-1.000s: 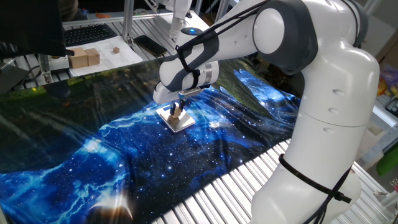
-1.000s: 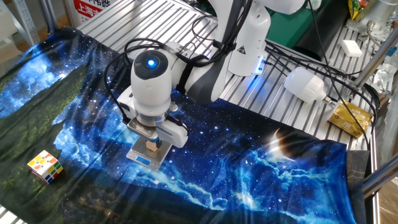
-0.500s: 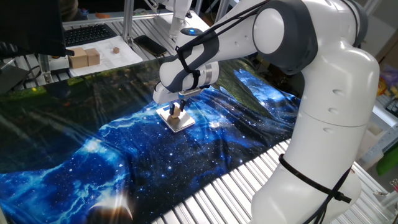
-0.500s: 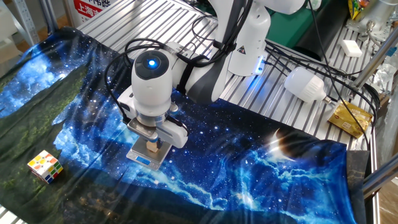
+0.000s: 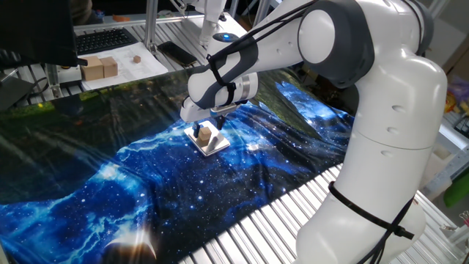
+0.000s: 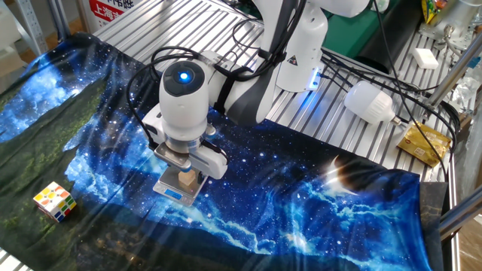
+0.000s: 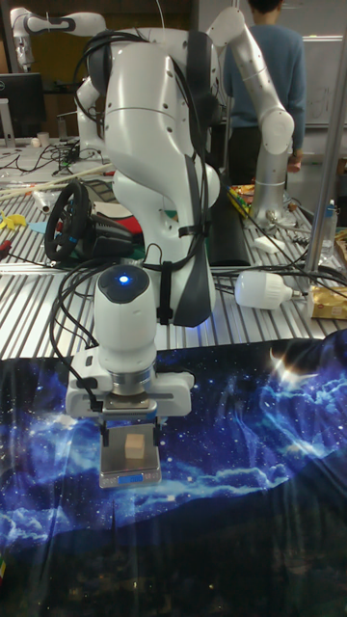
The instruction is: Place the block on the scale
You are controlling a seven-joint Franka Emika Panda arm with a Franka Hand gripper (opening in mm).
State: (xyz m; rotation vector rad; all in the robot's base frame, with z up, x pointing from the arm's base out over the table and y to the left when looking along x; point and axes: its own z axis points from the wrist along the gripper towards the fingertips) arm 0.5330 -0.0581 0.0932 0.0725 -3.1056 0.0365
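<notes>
Since a second ago the fingers have spread apart and let go of the block (image 7: 135,446): the end effector (image 7: 131,436) now stands open directly above it, one finger (image 7: 107,434) at 9 o'clock of the cube and the other at 3 o'clock, neither touching it. That tiny tan block sits upright on the middle of the scale (image 7: 130,474), which lies flat on the galaxy-print cloth (image 6: 316,203) over the desk. At 8 o'clock, well apart, rests a multicoloured puzzle cube (image 6: 54,201).
</notes>
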